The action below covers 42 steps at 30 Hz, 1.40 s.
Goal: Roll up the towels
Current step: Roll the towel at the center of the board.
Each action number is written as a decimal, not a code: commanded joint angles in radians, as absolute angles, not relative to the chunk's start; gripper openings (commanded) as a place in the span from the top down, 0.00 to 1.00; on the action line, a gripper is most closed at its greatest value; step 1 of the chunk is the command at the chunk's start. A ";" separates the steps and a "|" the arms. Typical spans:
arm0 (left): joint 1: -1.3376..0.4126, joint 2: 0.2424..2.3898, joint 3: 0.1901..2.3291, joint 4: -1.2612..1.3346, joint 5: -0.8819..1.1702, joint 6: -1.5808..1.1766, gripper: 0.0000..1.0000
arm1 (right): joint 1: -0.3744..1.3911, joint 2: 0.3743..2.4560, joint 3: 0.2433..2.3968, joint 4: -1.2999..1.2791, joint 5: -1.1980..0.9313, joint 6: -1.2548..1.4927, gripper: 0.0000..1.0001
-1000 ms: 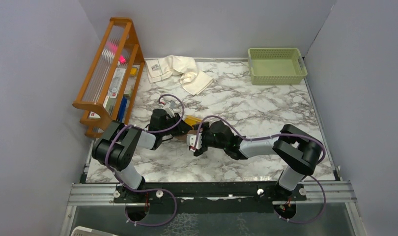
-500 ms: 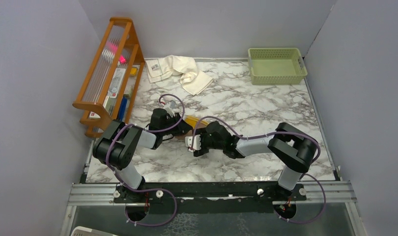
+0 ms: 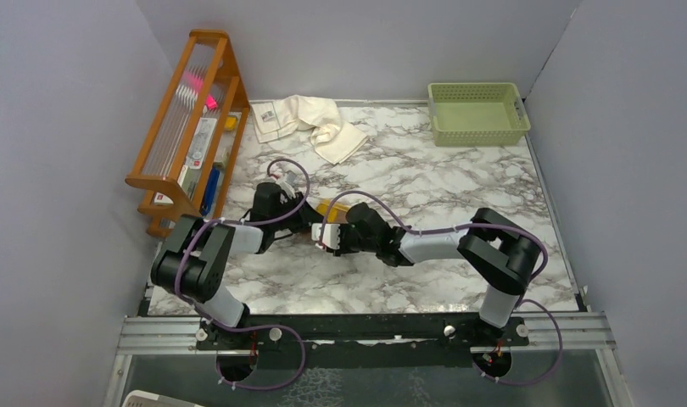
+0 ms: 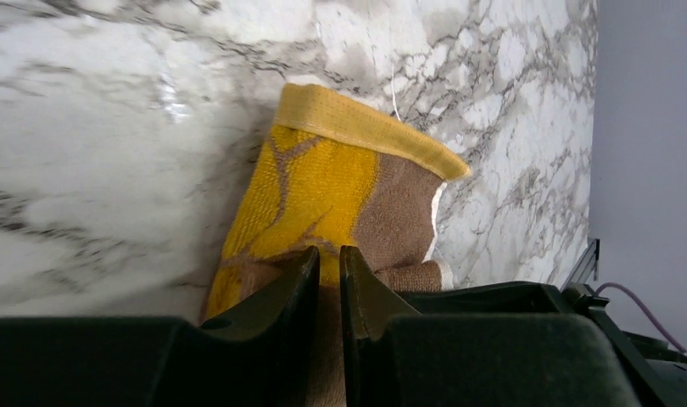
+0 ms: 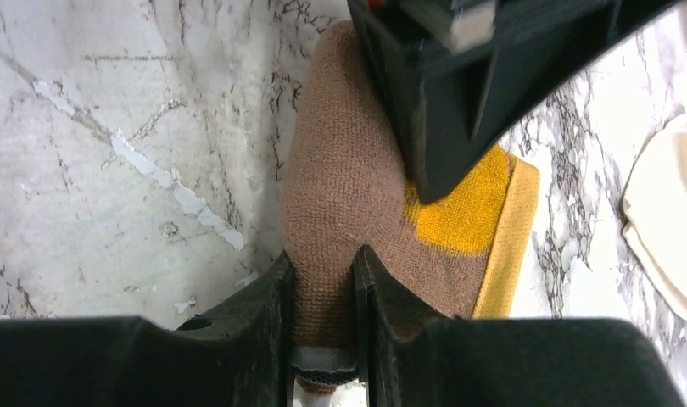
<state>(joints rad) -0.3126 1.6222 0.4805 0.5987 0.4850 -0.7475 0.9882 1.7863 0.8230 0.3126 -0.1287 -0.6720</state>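
The brown towel (image 3: pixel 332 208), with its mustard-yellow reverse and edging, lies bunched on the marble table (image 3: pixel 425 186) between both grippers. My left gripper (image 3: pixel 303 222) comes at it from the left. In the left wrist view the left gripper (image 4: pixel 329 252) is shut on a thin fold of the brown towel (image 4: pixel 340 178). My right gripper (image 3: pixel 326 236) meets it from the right. The right wrist view shows the right gripper (image 5: pixel 321 259) shut on a thick roll of the brown towel (image 5: pixel 340 186). The cream towel (image 3: pixel 310 123) lies crumpled at the back, untouched.
A wooden rack (image 3: pixel 192 119) with small items stands along the left wall. A green perforated basket (image 3: pixel 477 112) sits at the back right corner. Grey walls enclose the table on three sides. The cream towel's edge (image 5: pixel 662 220) shows behind the brown one.
My right gripper has closed from wide open onto the brown towel. Both grippers have shifted slightly, the right one downward.
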 commanded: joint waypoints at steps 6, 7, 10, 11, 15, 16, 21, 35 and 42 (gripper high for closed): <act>-0.157 1.314 0.660 0.064 0.420 -0.594 0.72 | 0.884 1.770 0.932 0.120 -0.301 -0.382 0.90; -0.149 1.299 0.667 0.041 0.421 -0.587 0.71 | 0.865 1.768 0.947 0.109 -0.344 -0.352 0.90; -0.138 1.271 0.659 0.026 0.438 -0.589 0.71 | 0.799 1.770 0.981 0.101 -0.481 -0.247 0.89; -0.138 1.268 0.651 0.033 0.452 -0.596 0.71 | 0.777 1.773 0.995 0.099 -0.520 -0.209 0.89; -0.140 1.275 0.596 0.098 0.488 -0.644 0.71 | 0.690 1.813 1.062 0.068 -0.655 -0.061 0.89; -0.142 1.285 0.586 0.109 0.490 -0.654 0.71 | 0.667 1.827 1.079 0.059 -0.694 -0.030 0.88; -0.180 1.332 0.570 0.179 0.493 -0.690 0.71 | 0.563 1.908 1.124 0.075 -0.862 0.149 0.87; -0.351 1.430 0.573 0.312 0.425 -0.818 0.49 | 0.497 2.042 1.057 0.254 -0.962 0.419 0.86; -0.369 1.458 0.552 0.394 0.393 -0.864 0.41 | 0.479 2.091 1.046 0.296 -0.945 0.520 0.85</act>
<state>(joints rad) -0.3622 1.4456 0.5732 0.2962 0.4278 -0.8192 0.4885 2.0510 1.0554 0.2661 -0.9390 0.4503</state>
